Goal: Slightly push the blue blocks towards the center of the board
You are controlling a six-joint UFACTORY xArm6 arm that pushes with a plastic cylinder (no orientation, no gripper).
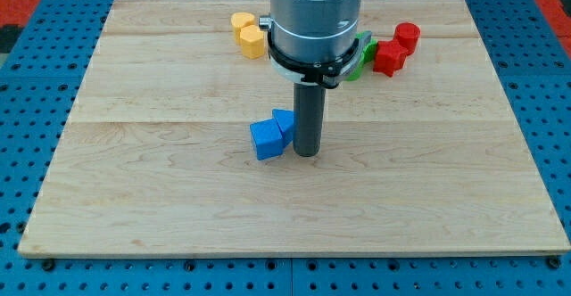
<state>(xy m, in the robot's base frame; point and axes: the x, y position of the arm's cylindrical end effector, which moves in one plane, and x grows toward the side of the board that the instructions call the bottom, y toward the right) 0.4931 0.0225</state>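
Wooden board on a blue pegboard is lying mostly bare around its middle, where the two blue blocks are sitting touching each other, well apart from every edge. My tip (a bare rod, nothing to open or hold) is resting just beside them on the view's right, apparently touching. They are already lying near the center, so any nudge should be small.

Arm: grey metal cylinder, black clamp ring at base, small screw on the ring's left. Dark straight rod below, my tip.
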